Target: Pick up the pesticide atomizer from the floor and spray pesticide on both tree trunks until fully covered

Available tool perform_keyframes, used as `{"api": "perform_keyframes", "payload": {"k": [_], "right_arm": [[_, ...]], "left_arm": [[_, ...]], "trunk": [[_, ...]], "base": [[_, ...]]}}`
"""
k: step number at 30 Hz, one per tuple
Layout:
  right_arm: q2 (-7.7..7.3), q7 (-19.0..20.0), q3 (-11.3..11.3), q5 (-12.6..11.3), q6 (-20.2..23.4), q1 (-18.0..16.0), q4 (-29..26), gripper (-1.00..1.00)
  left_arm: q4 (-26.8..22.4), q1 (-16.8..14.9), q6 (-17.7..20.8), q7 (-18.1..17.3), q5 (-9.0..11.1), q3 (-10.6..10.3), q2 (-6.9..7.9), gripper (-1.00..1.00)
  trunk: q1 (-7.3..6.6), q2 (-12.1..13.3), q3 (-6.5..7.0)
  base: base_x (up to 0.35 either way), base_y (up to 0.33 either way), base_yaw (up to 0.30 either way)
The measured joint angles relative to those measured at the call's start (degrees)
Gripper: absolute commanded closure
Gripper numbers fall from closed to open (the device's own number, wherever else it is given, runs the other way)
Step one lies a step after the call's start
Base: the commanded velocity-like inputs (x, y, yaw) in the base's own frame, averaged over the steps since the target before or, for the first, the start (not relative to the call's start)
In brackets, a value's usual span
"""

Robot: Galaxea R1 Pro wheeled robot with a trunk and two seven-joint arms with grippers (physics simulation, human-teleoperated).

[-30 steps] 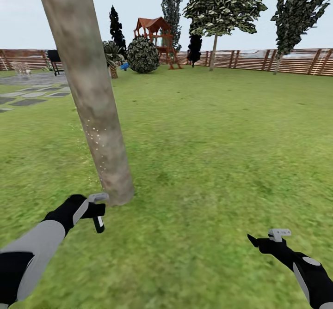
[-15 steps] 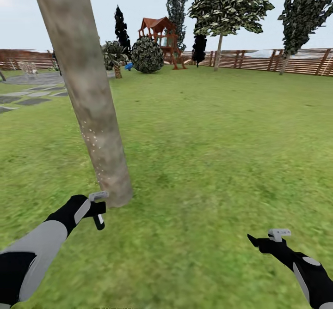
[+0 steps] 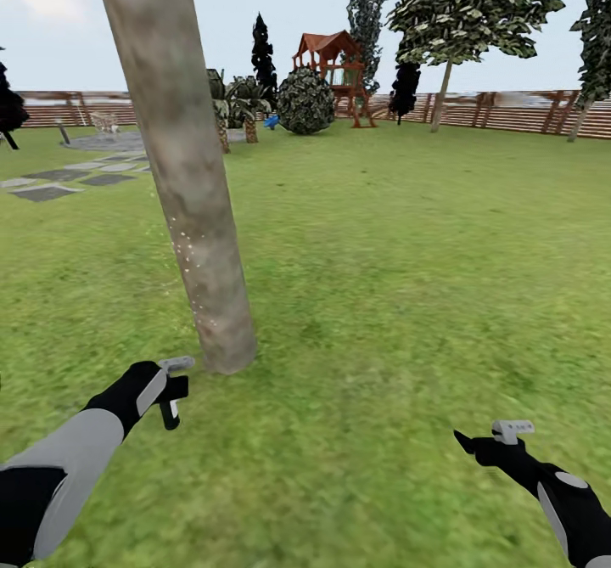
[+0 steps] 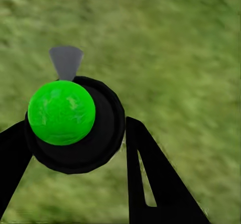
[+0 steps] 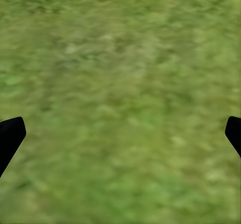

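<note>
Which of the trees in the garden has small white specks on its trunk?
The nearest tree trunk, rising from the grass just ahead of the left tool. White specks dot its lower left side. The trees by the fence are too distant to show any.

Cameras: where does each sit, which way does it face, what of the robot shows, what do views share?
Head view: on the head, facing forward and down over lawn; near trunk with white specks, fence; both forearms, left pincer, right pincer.
Left wrist view: on the left arm, looking down on grass; black fingers shut on the atomizer.
Right wrist view: on the right arm, looking down on grass; fingertips wide apart.
Shared: atomizer and lawn in head and left wrist views.
</note>
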Motion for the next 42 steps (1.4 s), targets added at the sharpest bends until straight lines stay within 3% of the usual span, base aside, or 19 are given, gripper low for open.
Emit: {"api": "perform_keyframes", "payload": {"k": [9,22,31,42], "right_arm": [[-0.02,0.0,0.0,0.0,0.0,0.0,0.0,-1.0],[0.0,0.0,0.0,0.0,0.1,0.0,0.0,-1.0],[0.0,0.0,0.0,0.0,0.0,0.0,0.0,-1.0],[0.0,0.0,0.0,0.1,0.0,0.0,0.0,-1.0]], "left_arm": [[-0.2,0.0,-0.1,1.7,0.3,0.0,-1.5,1.0],[-0.4,0.0,0.0,1.7,0.3,0.1,-1.49,1.0],[-0.4,0.0,0.0,1.7,0.4,0.0,-1.61,1.0],[-0.5,0.0,0.0,1.7,0.4,0.0,-1.62,1.0]], "trunk": [[0.0,0.0,0.0],[-0.03,0.0,0.0],[-0.02,0.0,0.0],[0.0,0.0,0.0]], "base": [[0.003,-0.102,0.006],[0.107,-0.161,0.229],[0.296,-0.084,0.023],[0.09,-0.26,0.077]]}}
